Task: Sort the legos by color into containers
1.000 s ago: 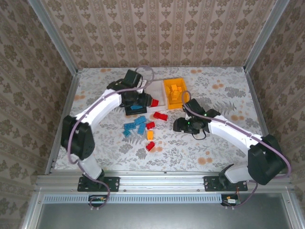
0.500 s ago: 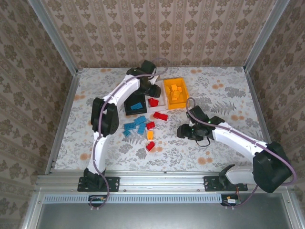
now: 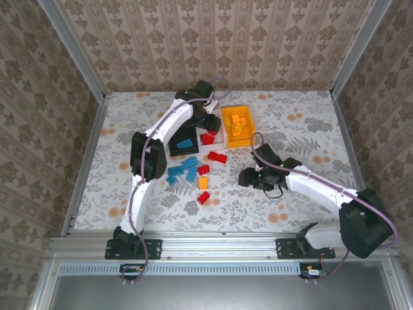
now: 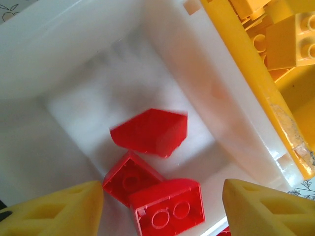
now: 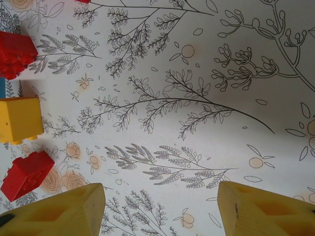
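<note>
Tallying your sort: three red studded plastic bricks (image 4: 150,132) lie in the white rectangular bin (image 4: 197,59), mixed loose bricks (image 3: 182,171) await on the floral counter (image 5: 197,73), left fingers (image 4: 59,209) and right fingers (image 5: 261,209) both spread wide, empty.

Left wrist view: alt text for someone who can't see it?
Three red legos are in the white bin, the top one blurred; the open left tool hangs above them, empty. The orange-yellow bin of yellow bricks sits alongside.
</note>
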You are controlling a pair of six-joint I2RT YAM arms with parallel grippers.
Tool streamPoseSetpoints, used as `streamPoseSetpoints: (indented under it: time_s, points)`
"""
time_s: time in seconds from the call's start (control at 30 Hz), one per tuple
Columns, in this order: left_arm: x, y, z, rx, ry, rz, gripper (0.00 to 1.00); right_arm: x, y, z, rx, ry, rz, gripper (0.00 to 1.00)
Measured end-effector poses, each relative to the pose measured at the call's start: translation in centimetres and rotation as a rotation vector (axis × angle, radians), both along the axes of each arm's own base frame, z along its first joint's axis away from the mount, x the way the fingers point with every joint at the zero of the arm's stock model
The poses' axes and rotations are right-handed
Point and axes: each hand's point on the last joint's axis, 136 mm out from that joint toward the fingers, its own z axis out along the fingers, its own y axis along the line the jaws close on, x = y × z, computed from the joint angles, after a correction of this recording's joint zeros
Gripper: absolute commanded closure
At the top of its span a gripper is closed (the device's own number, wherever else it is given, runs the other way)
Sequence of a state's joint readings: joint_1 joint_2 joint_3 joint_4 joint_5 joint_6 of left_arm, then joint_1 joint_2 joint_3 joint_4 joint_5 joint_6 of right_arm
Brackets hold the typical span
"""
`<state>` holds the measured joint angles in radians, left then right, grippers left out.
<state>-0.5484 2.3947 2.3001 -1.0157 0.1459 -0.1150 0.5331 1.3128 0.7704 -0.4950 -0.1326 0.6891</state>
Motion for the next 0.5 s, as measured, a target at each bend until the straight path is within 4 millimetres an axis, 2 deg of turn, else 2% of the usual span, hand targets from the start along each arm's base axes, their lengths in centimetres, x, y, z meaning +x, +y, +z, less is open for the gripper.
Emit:
streamPoseSetpoints:
  time_s: [0.13,0.27,0.4,0.5]
  points:
    - [0.0,0.0,0.1,-0.002,0.000,-0.001,0.31,-0.1,0.2,0.0,0.000,-0.001,0.007,0.35]
    - [-0.9,0.5,0.5,-0.002,0.005,-0.001,0.31,-0.4,1.1,0.1,0.000,-0.001,0.041,0.29]
    - [-3.6,2.3,2.3,-0.003,0.005,0.005,0.30,-0.7,4.3,0.6,-0.003,-0.010,0.138,0.22]
    - [-6.2,4.5,5.2,-0.036,-0.032,0.030,0.30,-0.8,7.6,1.1,-0.007,-0.025,0.236,0.19]
